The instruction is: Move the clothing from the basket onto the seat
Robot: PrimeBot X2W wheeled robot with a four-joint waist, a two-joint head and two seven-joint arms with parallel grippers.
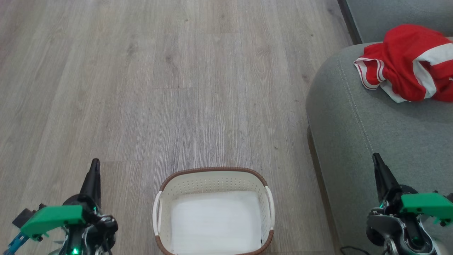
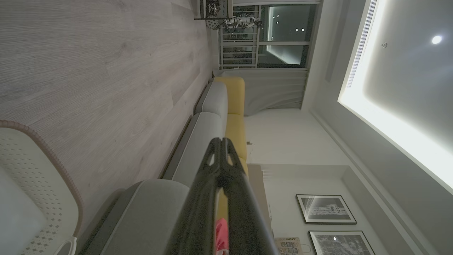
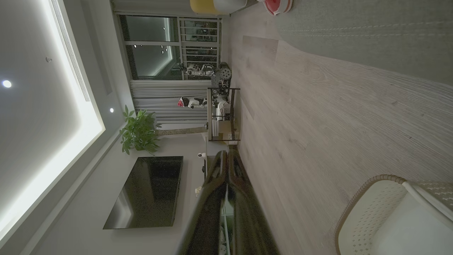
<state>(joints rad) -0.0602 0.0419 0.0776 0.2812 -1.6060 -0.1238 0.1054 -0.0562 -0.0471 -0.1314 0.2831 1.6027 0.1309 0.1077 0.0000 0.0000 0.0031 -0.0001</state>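
Both shut, pointing fwd: left gripper (image 1: 95, 162) beside basket (image 1: 212, 169), right gripper (image 1: 376, 157) by seat (image 1: 354, 120).

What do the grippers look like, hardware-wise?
The left gripper and right gripper each have two long, glossy black fingers tapering to a point, on a dark wrist carrying a bright green plastic block. A green light glows on the left wrist; the right wrist housing is silver-grey.

A: What do my grippers look like?

B: Your left gripper (image 1: 95, 165) has long, glossy black fingers (image 1: 92, 184) tapering to a point. Behind them sits a flat bright-green bracket (image 1: 53, 216), with a blue piece (image 1: 16, 243) beside it and a small green light (image 1: 75, 251) at the wrist.

A: And the other?

B: Your right gripper (image 1: 377, 160) matches, with a second green bracket (image 1: 424, 203) and a silver-grey wrist housing (image 1: 385, 226) behind it.
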